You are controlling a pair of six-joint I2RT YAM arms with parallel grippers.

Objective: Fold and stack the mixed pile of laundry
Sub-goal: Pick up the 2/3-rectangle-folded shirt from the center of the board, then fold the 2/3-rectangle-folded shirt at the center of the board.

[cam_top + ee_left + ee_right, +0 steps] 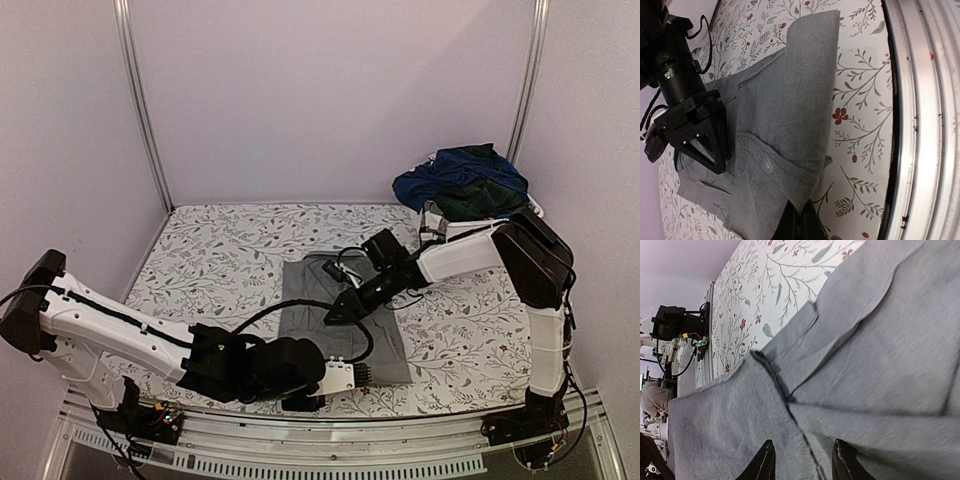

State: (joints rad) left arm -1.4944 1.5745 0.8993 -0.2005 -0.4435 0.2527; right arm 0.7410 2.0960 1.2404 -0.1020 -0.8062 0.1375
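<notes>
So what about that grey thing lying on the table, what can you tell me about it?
It is a grey shirt of soft woven cloth, lying on the floral tablecloth near the middle, its near corner lifted. It is folded into a rough rectangle, with overlapping layers and stitched seams. A buttoned pocket shows near one end. The left gripper is shut on its near corner. The right gripper, jaws apart, points down at its middle, tips at the cloth.
</notes>
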